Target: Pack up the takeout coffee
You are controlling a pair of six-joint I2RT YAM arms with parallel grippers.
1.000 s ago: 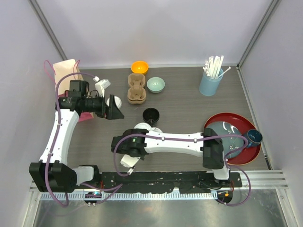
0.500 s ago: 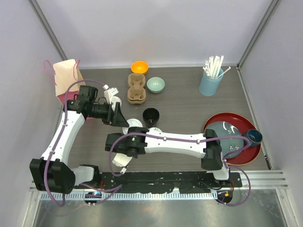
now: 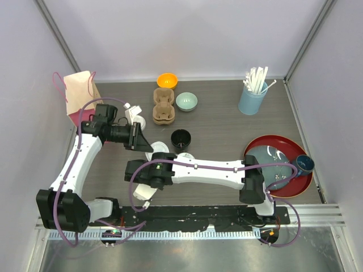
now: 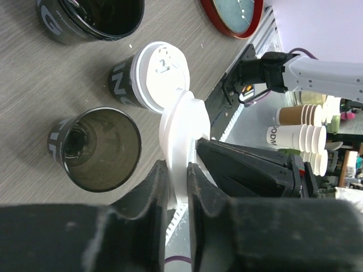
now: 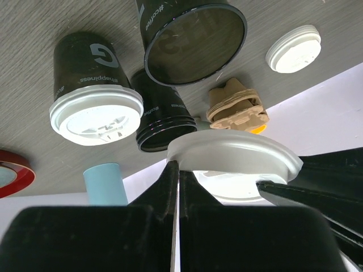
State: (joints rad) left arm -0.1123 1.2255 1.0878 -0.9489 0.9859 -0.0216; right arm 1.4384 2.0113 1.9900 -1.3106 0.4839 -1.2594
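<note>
Both grippers hold one white lid [image 4: 182,127] in the air over the cups. My left gripper [image 4: 177,167] is shut on its rim, a finger pressed against each side. My right gripper [image 5: 177,164] pinches the opposite edge of that lid [image 5: 232,150], jaws shut. Below stand a lidded black takeout coffee cup [image 4: 148,76] and two open black cups [image 4: 93,148] [image 4: 91,17]. The right wrist view shows the lidded cup [image 5: 93,99] beside open cups [image 5: 195,42]. From the top camera, one open cup [image 3: 181,137] shows; the arms cover the others.
A loose white lid [image 5: 294,48] lies near the cardboard cup carrier [image 3: 164,105]. An orange bowl [image 3: 167,80] and a pale green bowl [image 3: 186,101] sit behind. A paper bag [image 3: 78,90] stands back left, a straw tumbler [image 3: 251,99] back right. The red tray [image 3: 258,144] carries a blue mug [image 3: 304,164].
My left arm swung from the back left toward the middle and closed its jaws on the lid in my right gripper. The right arm shifted slightly left.
</note>
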